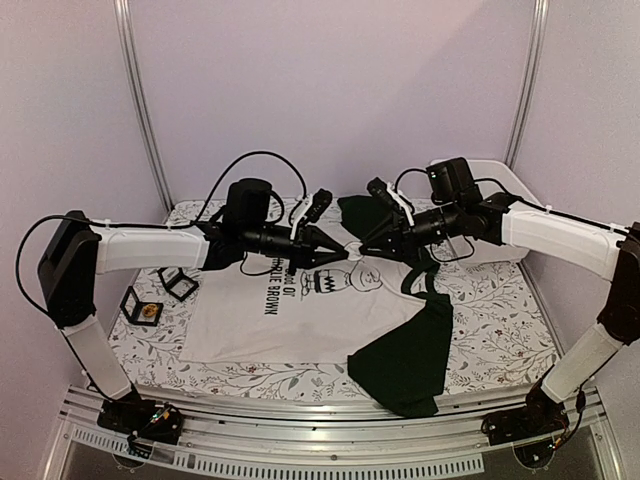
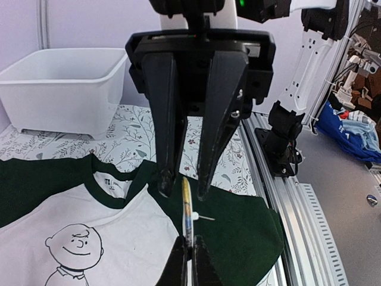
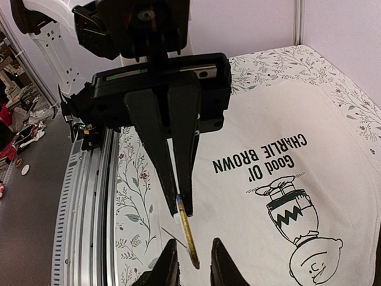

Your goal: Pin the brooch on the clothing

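Observation:
The clothing (image 1: 300,322) lies flat on the flowered table cover: a white T-shirt with dark green sleeves and collar, its cartoon boy print showing in the right wrist view (image 3: 280,196). My left gripper (image 2: 189,239) is shut on the lower edge of the brooch (image 2: 187,205), a thin disc seen edge-on above the shoulder seam, its pin pointing sideways. The right gripper (image 3: 194,241) faces it from the other side. Its fingers stand apart on either side of the brooch's free end (image 3: 190,238), not touching it. In the top view both grippers (image 1: 338,258) (image 1: 362,247) meet near the collar.
A white plastic tub (image 2: 65,83) stands at the back of the table. Two small open black boxes (image 1: 178,284) (image 1: 142,307) lie left of the shirt. One dark sleeve (image 1: 410,350) reaches the front edge by the aluminium rail (image 1: 330,410).

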Tool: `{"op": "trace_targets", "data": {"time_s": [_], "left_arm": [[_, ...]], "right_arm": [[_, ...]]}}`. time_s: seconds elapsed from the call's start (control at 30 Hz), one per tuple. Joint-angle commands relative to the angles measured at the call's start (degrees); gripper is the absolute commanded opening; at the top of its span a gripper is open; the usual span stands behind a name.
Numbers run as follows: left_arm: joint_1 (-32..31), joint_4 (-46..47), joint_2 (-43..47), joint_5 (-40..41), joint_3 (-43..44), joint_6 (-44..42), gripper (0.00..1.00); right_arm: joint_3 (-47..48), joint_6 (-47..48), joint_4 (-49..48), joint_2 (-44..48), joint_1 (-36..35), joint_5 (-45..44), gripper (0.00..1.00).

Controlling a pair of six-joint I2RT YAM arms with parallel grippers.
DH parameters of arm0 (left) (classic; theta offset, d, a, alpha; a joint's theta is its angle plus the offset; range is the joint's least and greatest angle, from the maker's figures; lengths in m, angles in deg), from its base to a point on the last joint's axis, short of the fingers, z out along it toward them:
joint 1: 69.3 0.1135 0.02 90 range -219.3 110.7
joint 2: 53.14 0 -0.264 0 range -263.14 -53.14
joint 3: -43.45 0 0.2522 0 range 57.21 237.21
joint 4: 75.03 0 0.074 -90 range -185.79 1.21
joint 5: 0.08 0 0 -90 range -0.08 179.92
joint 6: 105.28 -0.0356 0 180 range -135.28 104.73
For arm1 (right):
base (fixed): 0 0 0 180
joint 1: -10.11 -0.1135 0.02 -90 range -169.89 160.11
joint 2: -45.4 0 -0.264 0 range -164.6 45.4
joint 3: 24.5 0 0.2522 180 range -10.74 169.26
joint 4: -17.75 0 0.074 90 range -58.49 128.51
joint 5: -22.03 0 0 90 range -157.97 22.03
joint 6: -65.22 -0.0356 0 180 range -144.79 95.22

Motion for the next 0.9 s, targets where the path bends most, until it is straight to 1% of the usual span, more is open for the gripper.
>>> {"op": "trace_targets", "data": {"time_s": [0.0,0.07,0.17,0.3,0.33,0.37,0.43,0.47,0.53,0.57,0.6,0.63,0.7,0.73,0.77,0.87], "left_arm": [[-0.68,0.01,0.61,-0.91,0.43,-0.23,0.00],[-0.69,-0.06,0.54,-0.96,0.50,-0.24,0.00],[-0.69,0.30,0.45,-0.84,0.52,0.10,0.00],[-0.55,2.02,0.21,0.42,0.31,1.89,0.00],[-0.41,2.35,-0.01,1.43,0.01,1.95,0.18],[-0.24,2.76,-0.07,3.47,-0.61,1.93,0.47],[0.40,2.65,-0.08,9.50,-2.65,0.28,0.95],[0.66,1.82,0.12,14.58,-3.66,-4.14,0.99],[0.31,-0.15,0.23,25.44,-6.38,-16.24,0.99],[-0.22,-1.10,0.08,30.03,-7.78,-23.49,0.96],[-0.91,-1.53,-0.24,35.09,-9.56,-31.68,0.91],[-1.60,-1.73,-0.84,39.68,-11.38,-39.09,0.83],[-2.49,-2.65,-2.10,45.87,-14.88,-50.39,0.69],[-2.49,-2.98,-2.28,47.33,-16.45,-53.19,0.65],[-2.41,-3.20,-2.07,47.68,-18.14,-54.76,0.64],[-2.43,-4.65,0.02,46.11,-21.51,-56.26,0.64]], "right_arm": [[1.11,-0.21,-1.80,-0.95,0.02,1.43,0.13],[1.01,-0.27,-2.12,-0.93,0.02,2.09,0.06],[1.27,-0.31,-1.48,-1.31,0.00,3.35,0.00],[0.81,-1.12,-0.84,-1.80,-0.01,3.61,0.00],[0.19,-1.55,-1.42,-1.64,0.17,2.53,0.00],[-1.06,-2.52,-2.95,-1.22,0.39,0.74,0.00],[-5.94,-6.97,-8.00,0.01,1.96,-4.30,0.00],[-8.89,-9.99,-11.49,0.56,2.92,-8.36,0.00],[-14.42,-17.49,-18.41,1.59,4.64,-16.80,0.00],[-15.91,-19.84,-20.42,1.55,4.79,-21.81,0.00],[-16.52,-22.59,-21.42,0.79,4.86,-25.21,0.00],[-16.69,-24.28,-22.29,-0.30,4.89,-26.63,0.00],[-17.62,-28.48,-25.37,-3.71,4.90,-26.98,0.00],[-18.31,-29.84,-26.73,-5.36,4.83,-27.63,0.00],[-18.88,-32.08,-27.24,-6.32,4.87,-28.82,0.00],[-21.05,-35.43,-26.72,-9.13,4.89,-33.02,0.00]]}}
